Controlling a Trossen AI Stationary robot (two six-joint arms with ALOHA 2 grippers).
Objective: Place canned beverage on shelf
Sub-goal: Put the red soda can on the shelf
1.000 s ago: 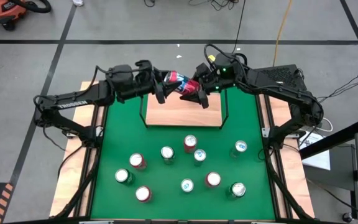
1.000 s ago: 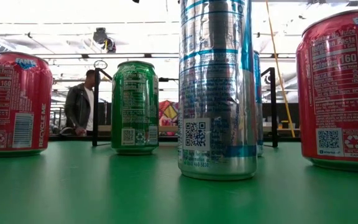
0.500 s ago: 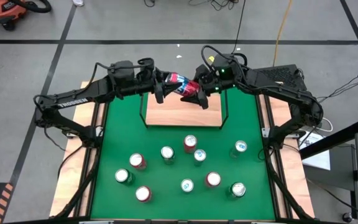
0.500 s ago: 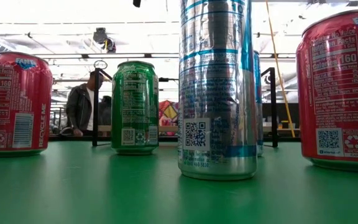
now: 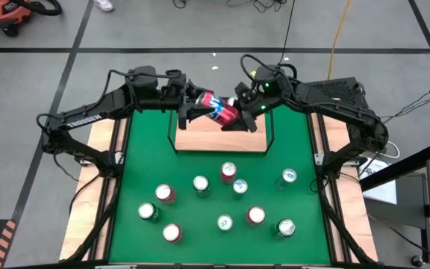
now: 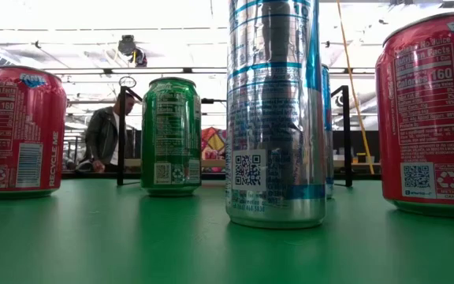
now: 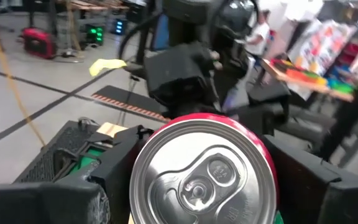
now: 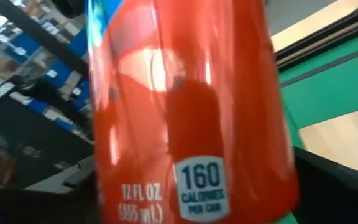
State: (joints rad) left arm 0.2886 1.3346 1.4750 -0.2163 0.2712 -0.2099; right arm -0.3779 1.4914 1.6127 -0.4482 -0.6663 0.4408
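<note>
A red canned beverage (image 5: 218, 109) with a blue band lies on its side in the air over the far part of the shelf (image 5: 219, 140), a light-wood board between thin black rails (image 5: 175, 128). My left gripper (image 5: 192, 110) comes from the left and is shut on the can's top end. My right gripper (image 5: 239, 118) comes from the right and is shut on the can's body. The left wrist view faces the can's silver lid (image 7: 204, 171). The right wrist view is filled by the can's red side (image 8: 191, 112). My left gripper has the can's top end (image 7: 143, 163) between its two fingers (image 7: 101, 183), one on each side of the rim. The fingers come level from the table's left and lie along the can. The can is clear of the shelf. My right gripper pinches the can's red body (image 8: 272, 149) between its two fingers, coming from the table's right and slanting down. The fingers lie across the can. The can is lifted clear and tilted, its top toward the left gripper.
Several red, green and silver cans (image 5: 226, 172) stand upright on the green mat (image 5: 304, 217) in front of the shelf; they loom close in the low view (image 6: 274, 110). The shelf's black rails (image 6: 120, 134) stand behind them. A person (image 6: 105, 134) is in the room beyond.
The can and both grippers have shifted a little toward the table's near edge, over the shelf board. The can has tipped slightly, and both grippers stay on it.
</note>
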